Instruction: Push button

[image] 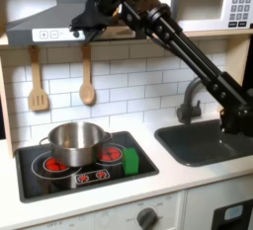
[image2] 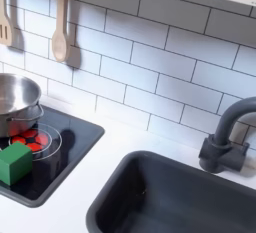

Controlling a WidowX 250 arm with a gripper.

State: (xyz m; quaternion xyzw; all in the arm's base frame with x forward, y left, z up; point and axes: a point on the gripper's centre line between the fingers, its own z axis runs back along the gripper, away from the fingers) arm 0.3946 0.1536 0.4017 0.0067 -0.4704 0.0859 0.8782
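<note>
The gripper [image: 81,23] sits at the range hood [image: 40,19], beside its buttons [image: 49,34]. Jaw state cannot be determined. A pot [image: 75,142] stands on the stove [image: 138,162] near the tabletop's left edge.

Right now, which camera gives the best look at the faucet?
The second exterior view: the faucet is close and large beside the sink, with its base and curved neck clear, though its top runs past the frame edge. In the first exterior view the faucet is small, dark and partly crossed by the robot arm.
</note>
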